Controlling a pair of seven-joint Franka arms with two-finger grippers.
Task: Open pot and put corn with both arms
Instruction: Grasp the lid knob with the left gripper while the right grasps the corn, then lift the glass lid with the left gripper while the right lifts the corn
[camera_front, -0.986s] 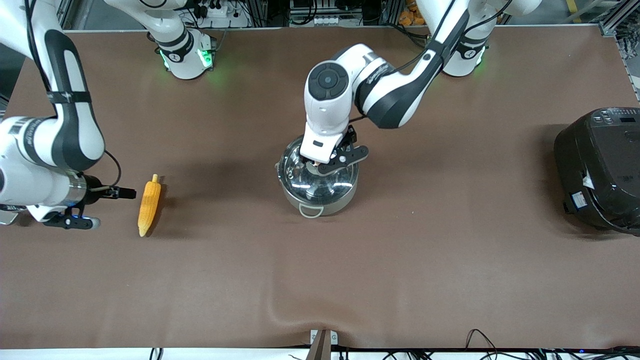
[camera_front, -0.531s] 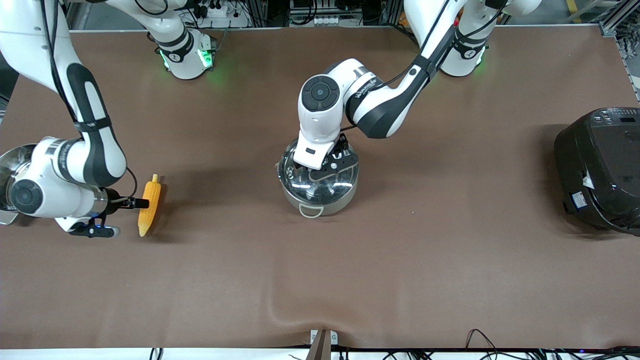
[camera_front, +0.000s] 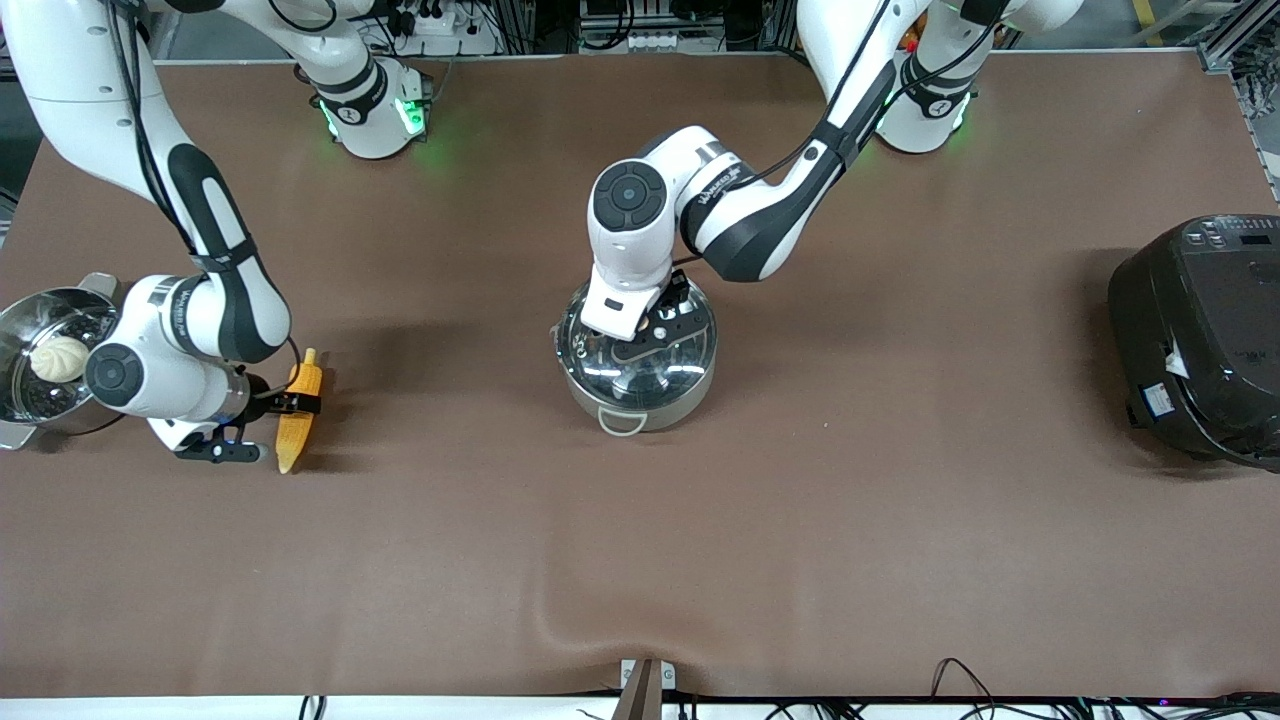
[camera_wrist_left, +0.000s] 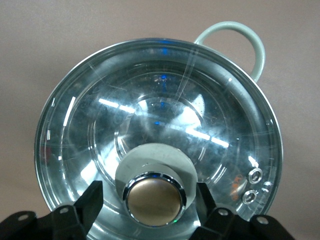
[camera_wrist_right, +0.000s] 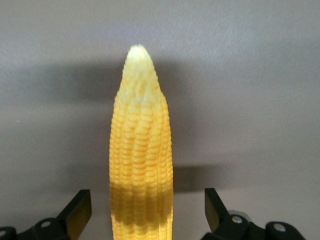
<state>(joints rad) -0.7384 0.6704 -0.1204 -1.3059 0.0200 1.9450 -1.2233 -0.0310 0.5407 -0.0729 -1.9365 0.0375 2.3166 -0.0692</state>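
On the brown table (camera_front: 800, 520), the pot (camera_front: 637, 358) sits mid-table and the corn (camera_front: 299, 410) lies toward the right arm's end, so centre the left gripper (camera_wrist_left: 152, 207), spread about the lid knob (camera_wrist_left: 154, 198), and the right gripper (camera_wrist_right: 145, 212), spread astride the cob, then close squarely.

High front camera; two close wrist cameras

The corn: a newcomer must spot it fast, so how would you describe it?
Start at the steamer pot with a white bun at the right arm's end of the table. Beside it, the corn lies on the brown table, between the right gripper's open fingers, the only yellow thing there.
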